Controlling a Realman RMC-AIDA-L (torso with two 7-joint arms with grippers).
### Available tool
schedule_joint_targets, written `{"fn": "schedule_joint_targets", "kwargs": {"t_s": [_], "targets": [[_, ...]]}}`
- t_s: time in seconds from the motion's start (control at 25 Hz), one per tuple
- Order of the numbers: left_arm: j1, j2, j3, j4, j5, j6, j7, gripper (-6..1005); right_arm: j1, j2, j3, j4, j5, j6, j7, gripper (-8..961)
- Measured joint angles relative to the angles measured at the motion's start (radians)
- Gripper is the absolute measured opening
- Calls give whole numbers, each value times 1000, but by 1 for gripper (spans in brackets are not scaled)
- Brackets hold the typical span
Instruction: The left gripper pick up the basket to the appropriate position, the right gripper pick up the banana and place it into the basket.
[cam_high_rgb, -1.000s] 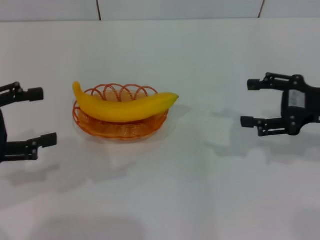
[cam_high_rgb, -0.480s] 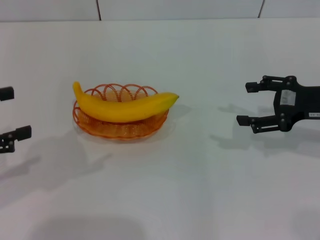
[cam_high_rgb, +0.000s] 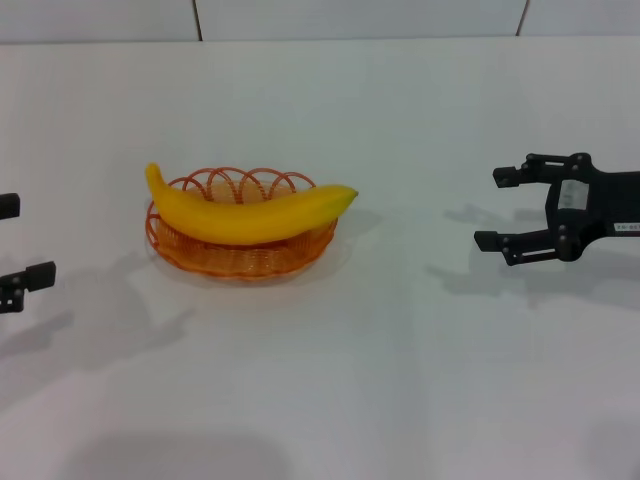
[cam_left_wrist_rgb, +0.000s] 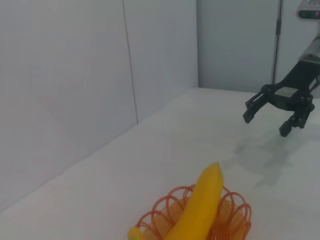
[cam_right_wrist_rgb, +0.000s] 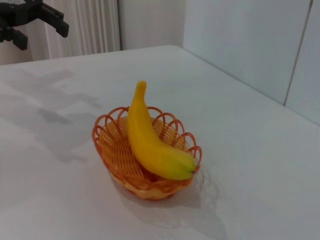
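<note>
While the banana (cam_high_rgb: 250, 212) is lying across the basket (cam_high_rgb: 240, 255) on the table (cam_high_rgb: 400, 380), placing looks done. Left gripper (cam_high_rgb: 12, 240) and right gripper (cam_high_rgb: 510, 208) are hanging spread, empty, well clear. Nothing is calling for another grasp.

Left end effector (cam_high_rgb: 8, 240) farther left.

1 banana (cam_high_rgb: 250, 213), 1 basket (cam_high_rgb: 240, 258), 2 grippers.

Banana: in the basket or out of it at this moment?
In. The banana lies across the basket, both ends overhanging the rim; neither gripper touches it.
</note>
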Motion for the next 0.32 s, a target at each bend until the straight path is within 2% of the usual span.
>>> {"fn": "schedule_joint_targets", "kwargs": {"t_s": [0.32], "targets": [[-3, -1, -8, -5, 44, -9, -15, 891, 0, 0, 0, -1, -19, 1, 17, 894]]}}
